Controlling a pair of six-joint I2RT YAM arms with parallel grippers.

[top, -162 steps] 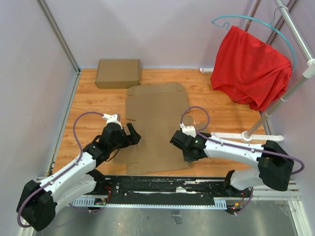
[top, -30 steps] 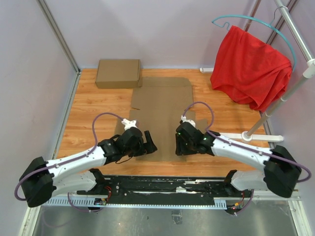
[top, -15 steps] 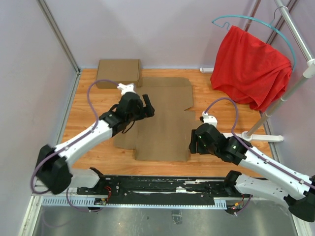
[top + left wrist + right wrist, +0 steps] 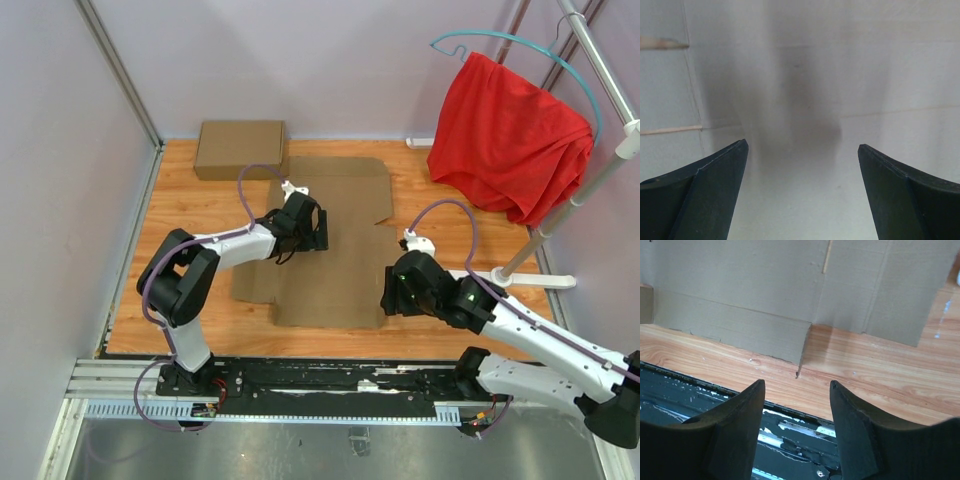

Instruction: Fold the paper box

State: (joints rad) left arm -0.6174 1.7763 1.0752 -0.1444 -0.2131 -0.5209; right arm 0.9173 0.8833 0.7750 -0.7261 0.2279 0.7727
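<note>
The paper box point(image 4: 335, 250) lies flat and unfolded on the wooden table, a brown cardboard sheet with flaps and creases. My left gripper point(image 4: 316, 230) hovers over its middle, wide open. In the left wrist view the pale cardboard point(image 4: 805, 75) fills the frame close beneath the gripper point(image 4: 802, 146), with nothing between its fingers. My right gripper point(image 4: 389, 297) sits at the sheet's near right corner, open and empty. The right wrist view shows that gripper point(image 4: 796, 383) just short of the cardboard's near edge point(image 4: 740, 320), over bare wood.
A formed flat brown box point(image 4: 240, 148) rests at the back left. A red cloth point(image 4: 510, 135) hangs from a rack at the right, whose white foot point(image 4: 505, 277) lies on the table. A black rail point(image 4: 330, 375) runs along the near edge.
My left gripper swung from the sheet's near left edge to the far left, then over its middle. My right gripper rose by the sheet's near right corner.
</note>
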